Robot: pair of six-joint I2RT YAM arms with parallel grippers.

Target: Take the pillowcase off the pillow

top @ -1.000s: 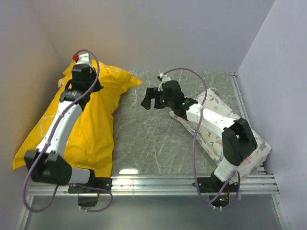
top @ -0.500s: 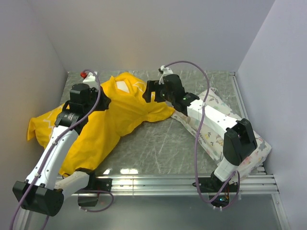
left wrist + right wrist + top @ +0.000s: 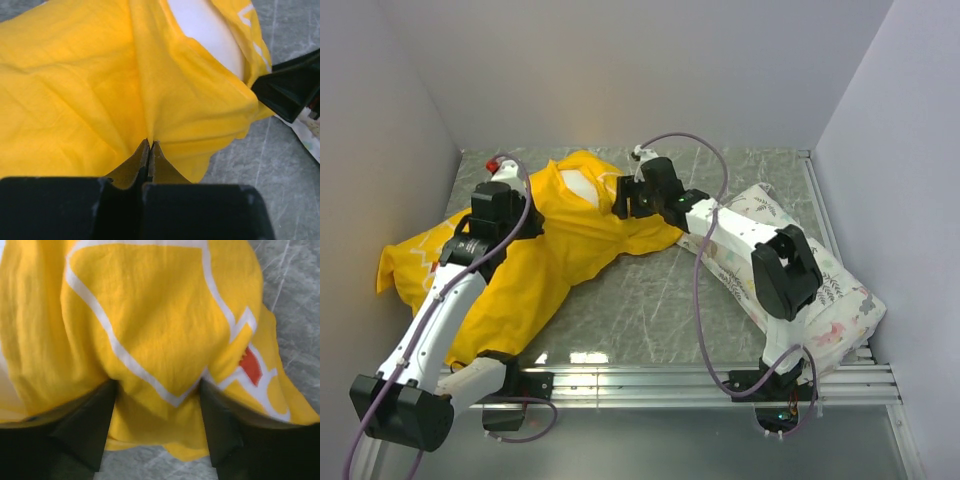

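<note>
The bright yellow pillowcase [image 3: 532, 268] with white zigzag marks lies crumpled on the grey marbled table [image 3: 650, 300]. The left gripper [image 3: 150, 144] sits over the pillowcase's upper left part, its fingers closed tight on a pinched fold of the fabric. At the pillowcase's far opening a patch of the plain white pillow [image 3: 205, 30] shows. At its right end the right gripper [image 3: 157, 385], fingers spread wide, straddles a bulge of fabric, and right of the pillowcase a printed pillow [image 3: 830, 310] lies under that arm.

The top view looks down from behind the near edge over the grey marbled tabletop [image 3: 650, 290]; both wrist views (very close) face the same crumpled bright yellow fabric pillowcase [image 3: 75, 90].
</note>
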